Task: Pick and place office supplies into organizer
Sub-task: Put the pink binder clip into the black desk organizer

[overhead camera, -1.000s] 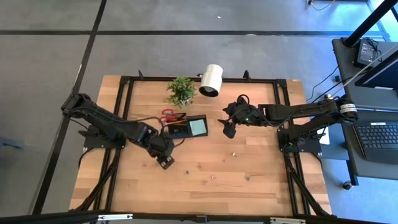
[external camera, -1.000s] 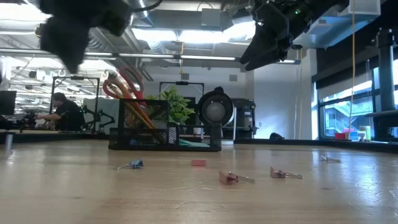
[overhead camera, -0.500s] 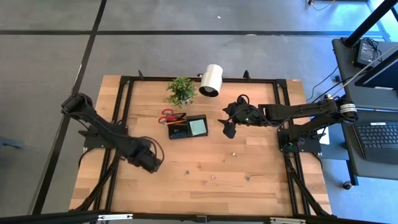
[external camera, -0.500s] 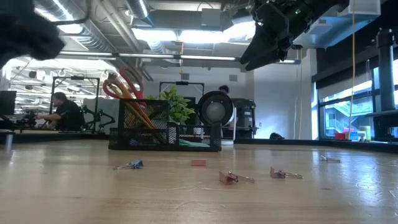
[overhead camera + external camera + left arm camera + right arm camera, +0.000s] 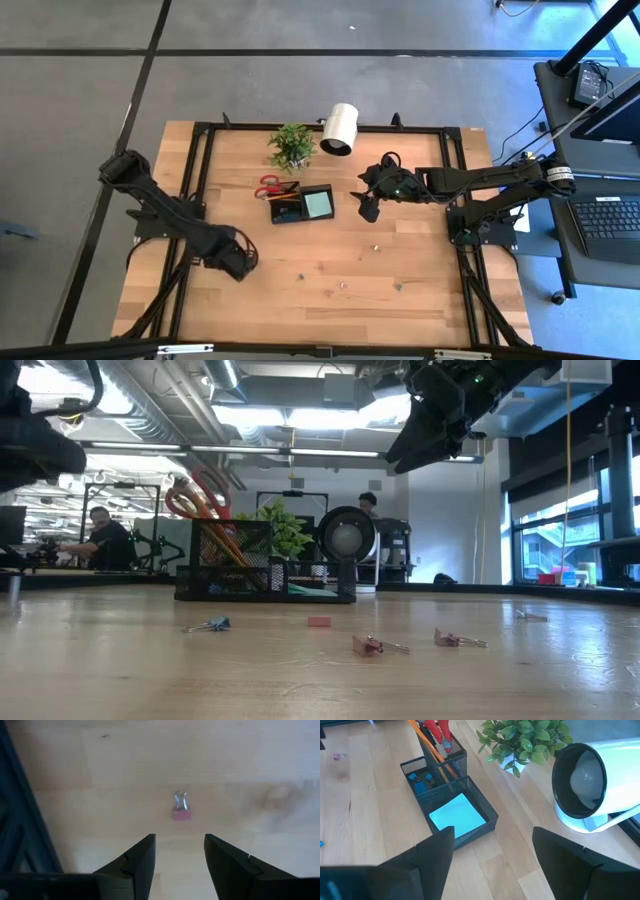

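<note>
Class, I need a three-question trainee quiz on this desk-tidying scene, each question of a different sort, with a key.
1. True or false: the red-handled scissors stand in the organizer.
2. What lies ahead of the left gripper fingers? A) pink binder clip B) pencil C) note pad
3. Fill in: the teal note pad lies in the organizer's ____ compartment (low or tall).

Key: 1 true. 2 A, the pink binder clip. 3 low.
</note>
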